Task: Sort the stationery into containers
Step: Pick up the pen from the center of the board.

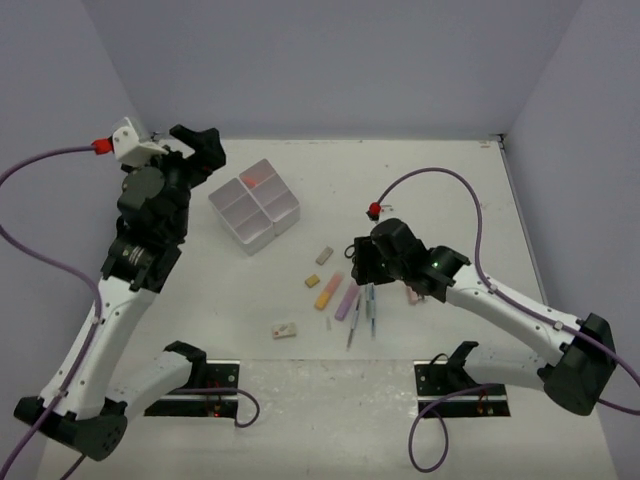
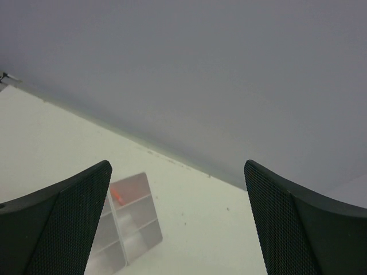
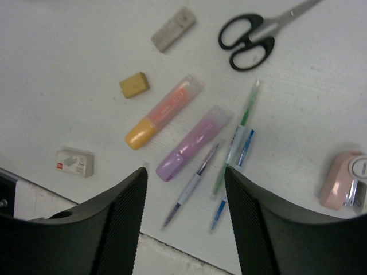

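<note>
L end effector (image 2: 176, 169): fingers spread wide, empty, raised beside the bins (image 1: 255, 205); an orange item (image 2: 116, 196) lies in the far bin. R end effector (image 3: 184, 177): fingers apart, gripping nothing, hanging over purple highlighter (image 3: 192, 143) & pens (image 3: 235, 143) on worktop (image 3: 69, 46). Orange highlighter (image 3: 163, 112), erasers (image 3: 134, 85), scissors (image 3: 246, 43) lie nearby.

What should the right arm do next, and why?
Probably lower the right gripper straight down and close on the grey pen framed between its open jaws. Nothing is held yet, and the purple highlighter sits just beside that pen, so a straight descent should avoid catching both.
</note>
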`<state>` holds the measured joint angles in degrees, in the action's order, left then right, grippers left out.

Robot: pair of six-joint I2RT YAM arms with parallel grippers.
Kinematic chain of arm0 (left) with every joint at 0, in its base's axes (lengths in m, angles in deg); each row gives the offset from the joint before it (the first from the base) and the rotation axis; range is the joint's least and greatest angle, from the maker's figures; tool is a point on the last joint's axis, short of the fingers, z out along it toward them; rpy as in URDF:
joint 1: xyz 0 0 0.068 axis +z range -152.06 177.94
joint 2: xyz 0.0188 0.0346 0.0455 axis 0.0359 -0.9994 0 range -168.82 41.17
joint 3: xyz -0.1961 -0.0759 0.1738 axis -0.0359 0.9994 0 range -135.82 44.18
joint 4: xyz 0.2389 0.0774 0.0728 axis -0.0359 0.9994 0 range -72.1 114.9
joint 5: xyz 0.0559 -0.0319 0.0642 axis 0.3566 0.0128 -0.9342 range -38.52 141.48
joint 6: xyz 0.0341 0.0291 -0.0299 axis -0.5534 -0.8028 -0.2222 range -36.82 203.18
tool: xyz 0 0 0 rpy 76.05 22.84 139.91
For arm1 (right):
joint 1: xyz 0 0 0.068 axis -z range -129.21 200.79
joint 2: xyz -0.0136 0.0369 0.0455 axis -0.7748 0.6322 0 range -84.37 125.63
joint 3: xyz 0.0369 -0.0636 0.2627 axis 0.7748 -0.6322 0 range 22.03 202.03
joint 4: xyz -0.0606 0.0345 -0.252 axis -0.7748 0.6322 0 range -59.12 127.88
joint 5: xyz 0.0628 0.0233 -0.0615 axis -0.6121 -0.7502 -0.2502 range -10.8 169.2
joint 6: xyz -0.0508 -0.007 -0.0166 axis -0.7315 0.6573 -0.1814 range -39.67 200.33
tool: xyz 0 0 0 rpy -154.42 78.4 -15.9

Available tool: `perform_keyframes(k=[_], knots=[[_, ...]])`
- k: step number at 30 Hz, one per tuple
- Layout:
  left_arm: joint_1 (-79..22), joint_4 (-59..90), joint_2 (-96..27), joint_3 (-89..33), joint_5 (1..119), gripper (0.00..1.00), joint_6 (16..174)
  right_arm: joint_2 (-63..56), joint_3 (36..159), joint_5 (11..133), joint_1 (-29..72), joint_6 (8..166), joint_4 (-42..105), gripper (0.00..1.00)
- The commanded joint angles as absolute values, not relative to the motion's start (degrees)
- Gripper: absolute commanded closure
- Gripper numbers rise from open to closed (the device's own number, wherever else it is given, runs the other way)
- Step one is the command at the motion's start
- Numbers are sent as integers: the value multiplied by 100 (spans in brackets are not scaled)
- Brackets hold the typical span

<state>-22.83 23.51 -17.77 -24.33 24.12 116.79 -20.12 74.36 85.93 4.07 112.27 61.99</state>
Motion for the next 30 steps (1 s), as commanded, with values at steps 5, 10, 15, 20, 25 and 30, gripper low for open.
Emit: perform_keyframes(k=[5,10,15,20,25,30], knots=[[-2315,5670,-798,-1782,3051,0,11606,-1449,7374,9581,514,12059,6926,60],[-2315,5955,-433,-1213,3007,0,11140,-1269,7128,9469,535,12255,6920,60],[-2324,5683,-445,-460,3034,0,11185,-943,6982,9136,535,12386,6738,61],[-2324,5491,-479,-382,2767,0,11069,-834,6818,8906,535,12523,6596,64],[-2324,5384,-685,-319,2900,0,11015,-717,6677,9062,535,12603,6533,68],[-2333,5384,-804,-324,2994,0,10972,-444,6698,9028,526,12581,6428,74]])
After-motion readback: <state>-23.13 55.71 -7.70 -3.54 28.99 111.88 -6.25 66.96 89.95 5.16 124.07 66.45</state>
